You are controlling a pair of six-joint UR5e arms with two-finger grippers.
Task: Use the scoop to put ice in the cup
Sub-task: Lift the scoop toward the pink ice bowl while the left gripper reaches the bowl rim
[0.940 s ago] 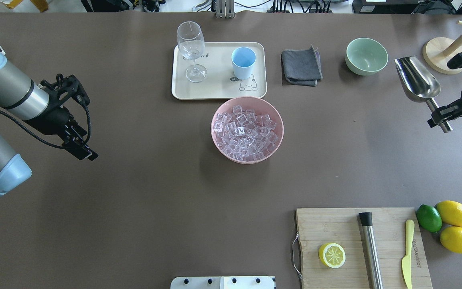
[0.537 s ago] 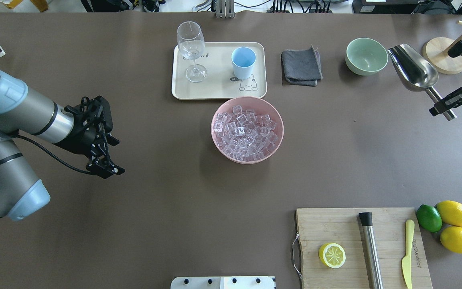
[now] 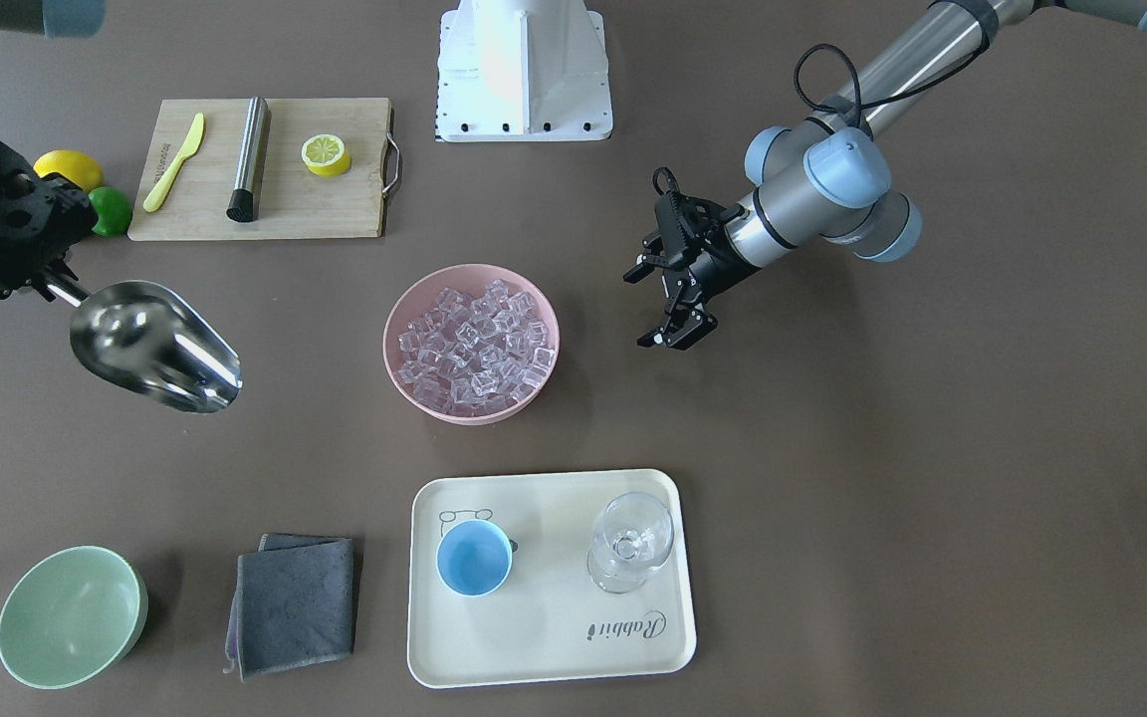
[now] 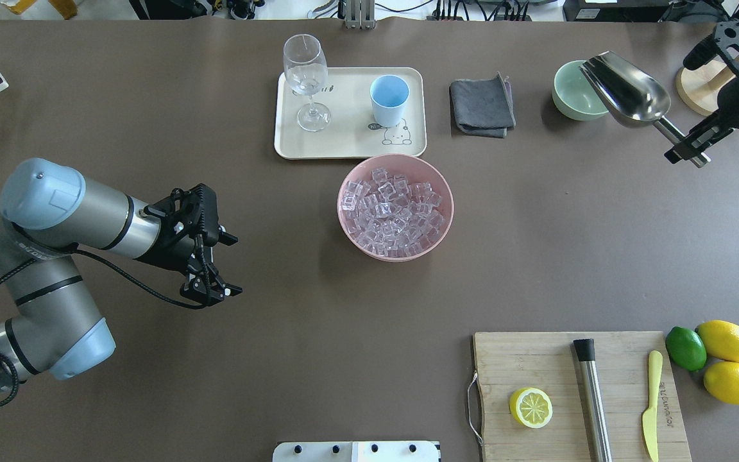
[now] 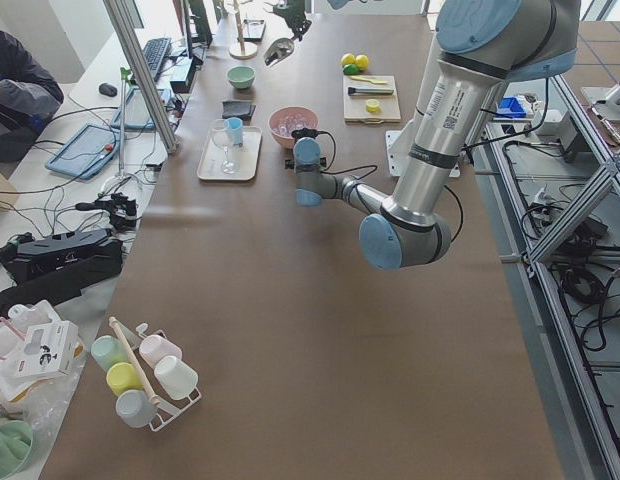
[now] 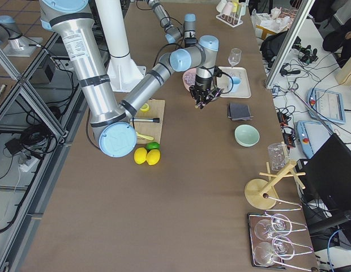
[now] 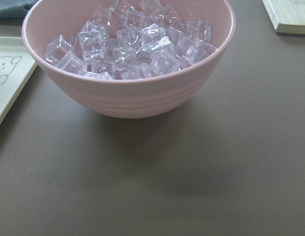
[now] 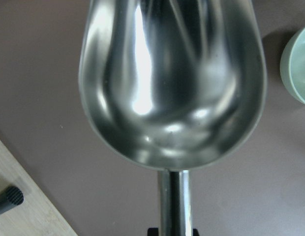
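The ice (image 4: 392,208) fills a pink bowl (image 4: 397,256) at the table's middle, and also shows in the front view (image 3: 474,349) and close up in the left wrist view (image 7: 128,44). The light-blue cup (image 4: 389,99) stands empty on a cream tray (image 4: 344,144) just behind the bowl. My right gripper (image 4: 687,149) is shut on the handle of the steel scoop (image 4: 629,90), held in the air at the far right, its trough (image 8: 172,78) empty. My left gripper (image 4: 231,264) is open and empty, left of the bowl.
A wine glass (image 4: 306,80) shares the tray. A grey cloth (image 4: 482,106) and a pale green bowl (image 4: 571,96) lie to its right. A cutting board (image 4: 536,366) at front right holds a lemon half, a steel cylinder (image 4: 593,398) and a knife; lemons and a lime lie beside it.
My left arm has swung right, towards the pink bowl, with its gripper still open. My right gripper has carried the scoop up and left.
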